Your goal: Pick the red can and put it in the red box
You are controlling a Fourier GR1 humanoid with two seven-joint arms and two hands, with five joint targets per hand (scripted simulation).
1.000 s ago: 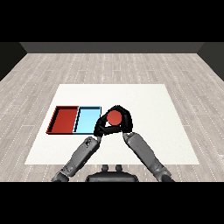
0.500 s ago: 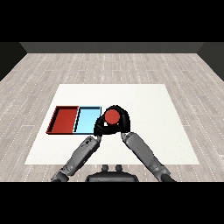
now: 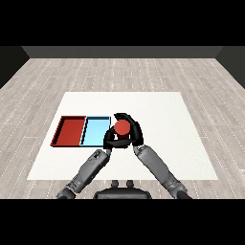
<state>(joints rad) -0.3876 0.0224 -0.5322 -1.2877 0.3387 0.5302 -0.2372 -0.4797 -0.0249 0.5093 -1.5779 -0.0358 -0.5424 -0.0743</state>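
one white table [image 3: 158, 115], a flat rectangular top with a plain matte surface, carries everything else. on it lie two trays, side by side and touching along one long edge, both shallow rectangles with low walls: one red tray [image 3: 70, 131] toward the table's left edge, and one light blue tray [image 3: 95, 131] just to its right, nearer the middle of the tabletop. both trays show only their smooth flat floors inside; nothing sits in either. two grey forearms, round and smooth, come in from the near edge of the table and lean toward each other, each ending in a black hand. the right hand [image 3: 133, 130] is beside the one red can [image 3: 121, 127], its fingers arching over the far side of the can and opening away from it, letting go of it to the left hand, whose fingers reach across the near side. the left hand [image 3: 109, 140] is pressed in close against the can's lower left, just beside the right near corner of the light blue tray. the red can is a small cylinder seen from above as a plain red round top, sitting just beside the right edge of the light blue tray, near the middle of the tabletop, and well apart from the red tray.
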